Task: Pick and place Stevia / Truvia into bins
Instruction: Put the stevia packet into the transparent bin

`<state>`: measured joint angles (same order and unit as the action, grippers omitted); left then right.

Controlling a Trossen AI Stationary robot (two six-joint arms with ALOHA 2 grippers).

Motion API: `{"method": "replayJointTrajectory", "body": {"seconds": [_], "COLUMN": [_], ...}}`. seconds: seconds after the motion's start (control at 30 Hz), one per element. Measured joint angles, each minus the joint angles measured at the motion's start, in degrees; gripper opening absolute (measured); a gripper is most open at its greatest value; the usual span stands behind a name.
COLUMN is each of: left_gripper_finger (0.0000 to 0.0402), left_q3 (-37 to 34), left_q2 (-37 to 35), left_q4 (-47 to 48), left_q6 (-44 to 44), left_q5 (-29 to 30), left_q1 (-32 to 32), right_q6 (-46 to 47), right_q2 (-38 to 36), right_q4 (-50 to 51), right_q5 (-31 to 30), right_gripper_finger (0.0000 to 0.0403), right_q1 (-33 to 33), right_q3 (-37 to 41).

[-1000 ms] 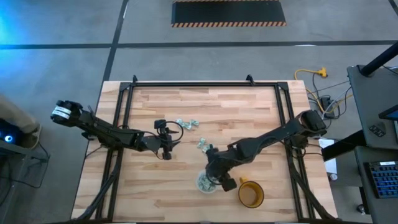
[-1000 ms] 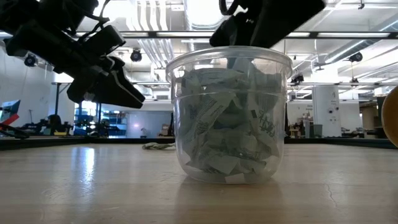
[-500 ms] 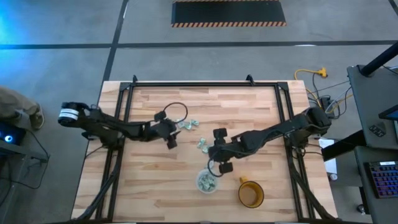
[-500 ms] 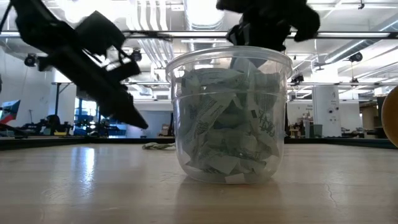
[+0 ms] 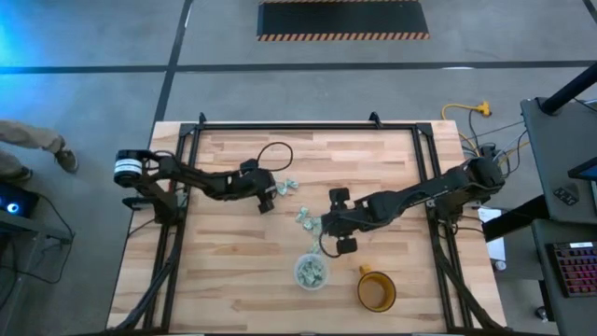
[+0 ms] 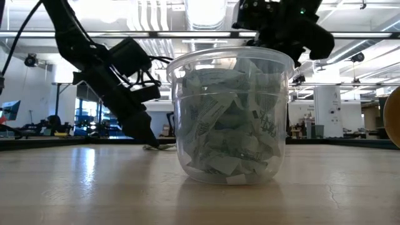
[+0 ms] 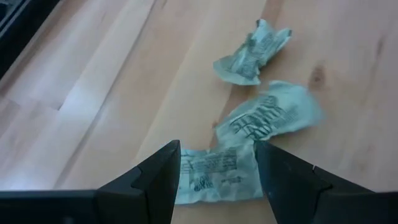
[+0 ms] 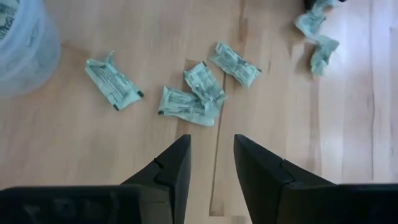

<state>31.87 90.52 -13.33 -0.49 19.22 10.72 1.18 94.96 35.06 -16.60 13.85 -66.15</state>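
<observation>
Your right gripper [image 8: 211,165] is hovering with empty, parted fingers over four loose Stevia sachets [image 8: 202,84] near the clear cup [image 5: 312,273], itself heaped with sachets. Your left gripper [image 7: 217,168] is standing open, fingers straddling one sachet [image 7: 214,174] on the wooden table [image 5: 364,159].

Sachets [image 5: 304,217] lie behind the cup [image 5: 312,273], mug [image 5: 377,291] beside.

I can't read any text from here. The sachets [image 7: 217,174] on the tabletop [image 7: 112,93] carry dark print, and those in the cup [image 6: 230,115] do too, but no word resolves.
</observation>
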Motion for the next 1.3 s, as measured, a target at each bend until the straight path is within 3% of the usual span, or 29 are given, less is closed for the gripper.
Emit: {"method": "replayJointTrajectory", "body": {"seconds": [0.33,0.53,0.7,0.97,1.3], "left_gripper_finger": [0.0193,0.0185,0.0142,0.0067,0.0004], "left_q3": [1.09,0.97,0.99,1.44,1.69], "left_q2": [-0.41,-0.43,-0.45,-0.38,-1.66], "left_q4": [6.05,6.37,6.47,6.93,7.73], "left_q6": [-0.46,-0.72,-0.87,-0.81,-1.94], "left_q5": [-0.34,-3.87,-8.09,-9.11,-13.13], "left_q1": [1.12,2.55,3.86,3.87,2.79], "right_q6": [0.02,-0.30,-0.21,-0.30,-0.98], "right_q2": [-8.91,-13.56,-15.26,-15.40,-15.34], "right_q4": [-7.29,-10.55,-11.04,-11.67,-11.74], "right_q5": [-0.04,-0.06,-0.15,-0.11,-0.10], "right_gripper_finger": [0.0095,0.0084,0.0076,0.0070,0.0072], "right_q1": [-0.04,-0.04,-0.48,-0.57,-0.61], "right_q3": [8.58,12.55,13.92,14.01,14.14]}}
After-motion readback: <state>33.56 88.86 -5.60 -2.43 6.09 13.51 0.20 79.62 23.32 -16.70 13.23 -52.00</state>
